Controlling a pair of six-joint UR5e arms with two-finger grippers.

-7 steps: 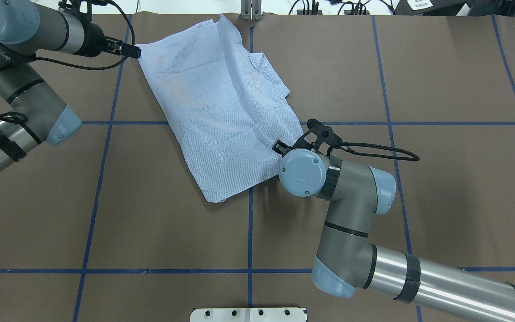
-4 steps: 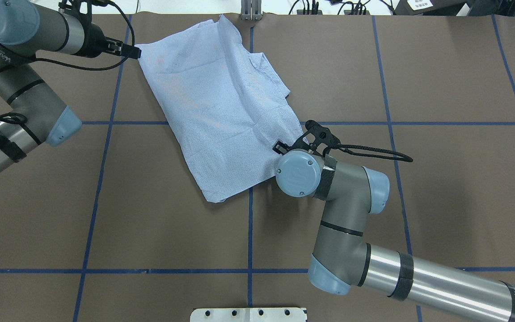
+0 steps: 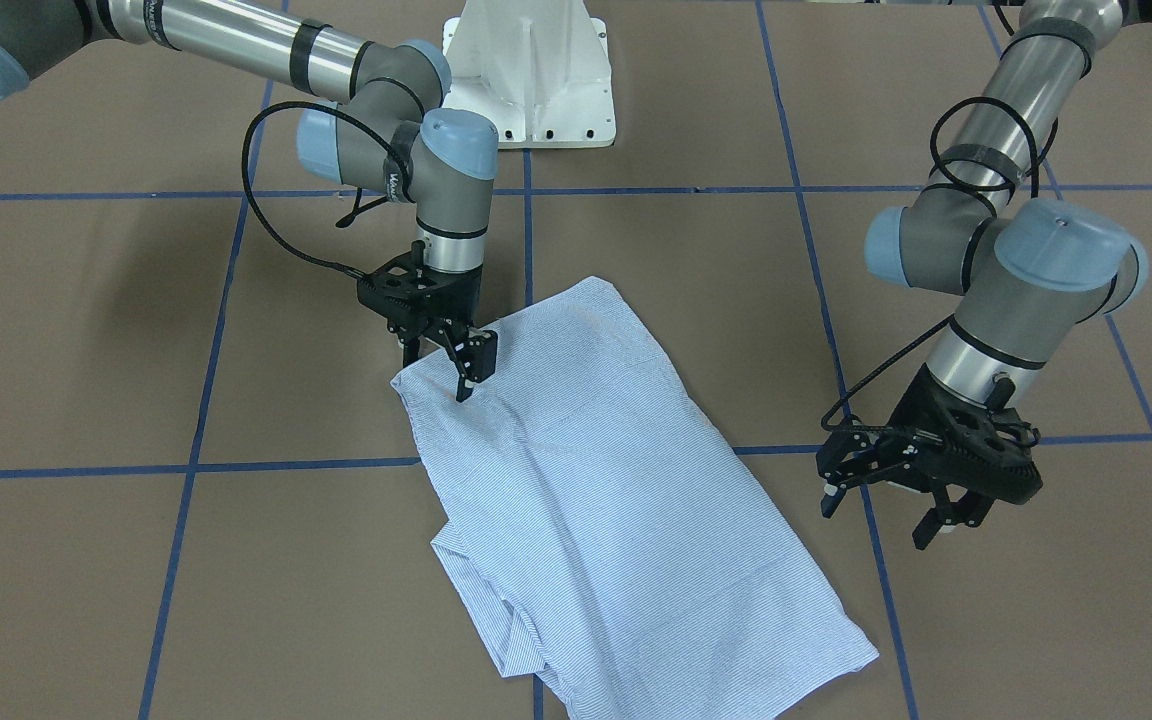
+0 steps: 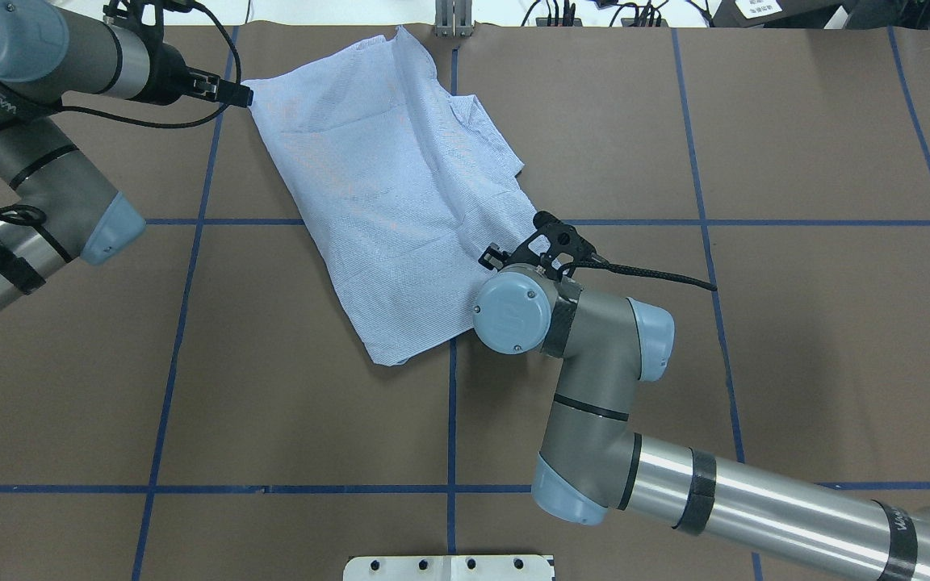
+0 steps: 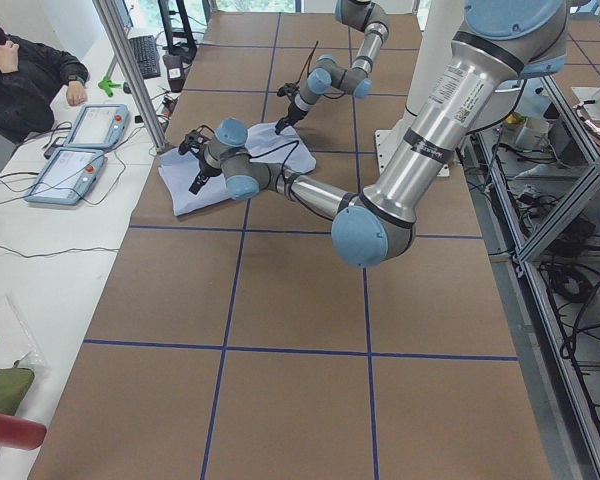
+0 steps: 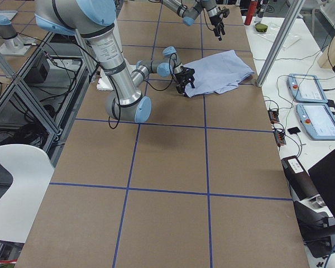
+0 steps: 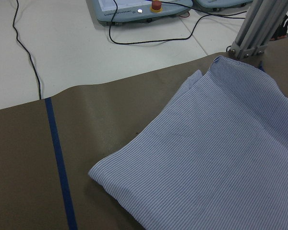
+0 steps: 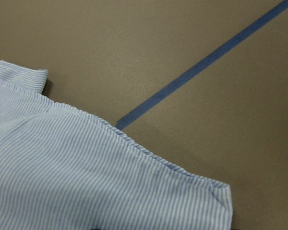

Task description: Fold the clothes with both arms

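Brown paper covers the bench, marked into large squares by blue tape lines. The right tool points down with its jaws apart. Its tips are at the hem of one corner of the shirt and are not closed on it. The left tool has its jaws wide, holds nothing, and hovers near the diagonally opposite corner, clear of the cloth.

Seen from overhead, the pale blue striped shirt lies part-folded as a slanted oblong, running from 12 o'clock toward the bench's centre. The right tool is at the shirt's 4 o'clock corner and the left tool at its 10 o'clock corner.

The cloth looks thin, light and limp, so it will likely sag between grips and slide on the paper. The best hold appears to be a pinch at the hemmed corners, through every layer.

A white pedestal sits at 6 o'clock. Past 12 o'clock are a metal post, control panels and a seated person.
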